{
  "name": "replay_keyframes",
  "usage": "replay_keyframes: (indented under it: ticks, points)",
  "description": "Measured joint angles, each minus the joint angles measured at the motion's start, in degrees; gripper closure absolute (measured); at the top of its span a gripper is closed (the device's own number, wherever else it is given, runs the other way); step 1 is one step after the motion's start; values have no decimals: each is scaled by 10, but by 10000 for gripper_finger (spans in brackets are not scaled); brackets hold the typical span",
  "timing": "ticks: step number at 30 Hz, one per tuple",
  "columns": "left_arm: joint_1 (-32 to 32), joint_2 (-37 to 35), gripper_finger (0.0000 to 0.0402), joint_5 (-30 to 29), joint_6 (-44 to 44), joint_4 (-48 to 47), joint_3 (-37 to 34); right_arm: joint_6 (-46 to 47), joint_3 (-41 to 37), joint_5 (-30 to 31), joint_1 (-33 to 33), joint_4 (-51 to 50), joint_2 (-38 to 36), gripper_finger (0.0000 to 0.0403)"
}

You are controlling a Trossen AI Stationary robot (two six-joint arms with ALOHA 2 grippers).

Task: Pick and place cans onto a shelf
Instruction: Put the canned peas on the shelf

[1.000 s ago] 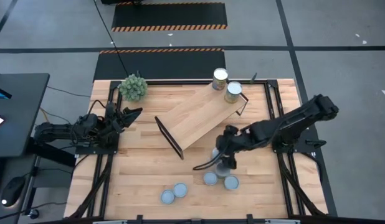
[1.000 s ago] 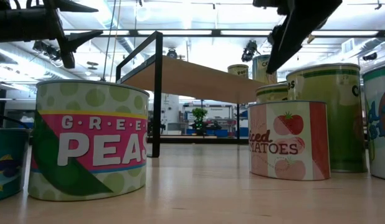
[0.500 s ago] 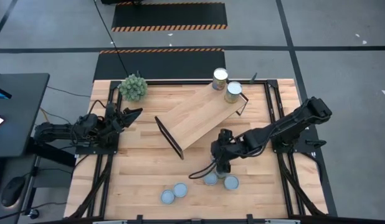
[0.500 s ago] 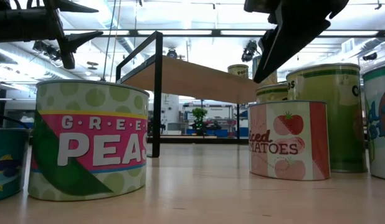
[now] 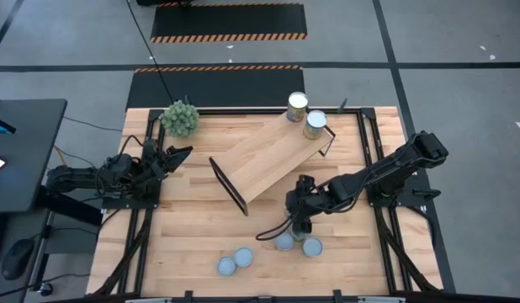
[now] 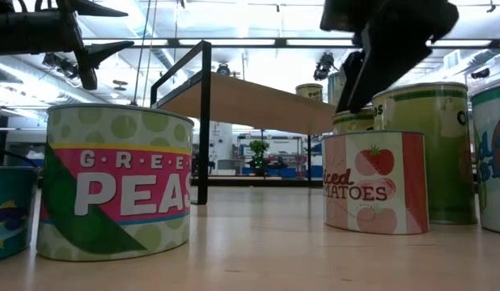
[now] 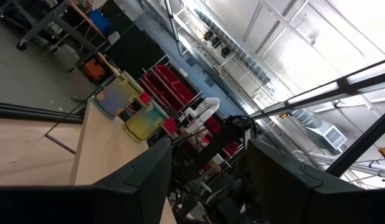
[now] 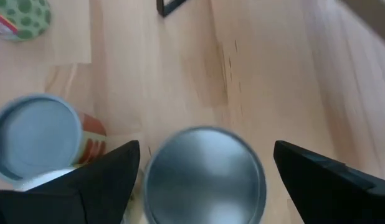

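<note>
From above, the long light-wood shelf with thin black end frames (image 5: pixel 270 162) lies at a slant across the middle of the wood-plank table (image 5: pixel 184 244), and two tall cans with round pale tops (image 5: pixel 305 116) stand on its far right end. The right gripper (image 5: pixel 302 220) reaches over a cluster of short silvery-topped cans (image 5: pixel 295 243) near the front right, just beside the shelf's near edge, while two blue-grey-topped cans (image 5: pixel 234 261) sit together further left at the near edge. The left gripper (image 5: pixel 177 153) waits at the table's left side, near a green bushy plant ball (image 5: pixel 180 117), its fingers spread apart and holding nothing. In the low view, a green-and-pink peas can (image 6: pixel 114 179) stands at the left, a tomato-labelled can (image 6: pixel 375 180) at the right with a tall green can (image 6: pixel 426 145) behind it, and the dark right arm hangs above them. The left wrist view shows the shelf's far end and its two cans. The right wrist view shows the right gripper's dark fingers (image 8: pixel 99 180) spread wide on either side of a silver can top (image 8: pixel 205 175), not touching it, with a blue-grey-topped can (image 8: pixel 38 137) just beside.
</note>
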Motion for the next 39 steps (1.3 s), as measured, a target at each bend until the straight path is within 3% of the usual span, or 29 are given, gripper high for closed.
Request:
replay_keyframes:
  ticks: [25, 33, 39]
  points:
    - [0, 0, 186, 0, 1, 0, 0, -16, -14, -67, -44, -53, 0, 31]
    - [0, 0, 186, 0, 2, 0, 0, -42, -13, -93, -63, -50, 0, 83]
    - [0, 0, 186, 0, 2, 0, 0, -68, 4, -110, -72, -85, -23, 83]
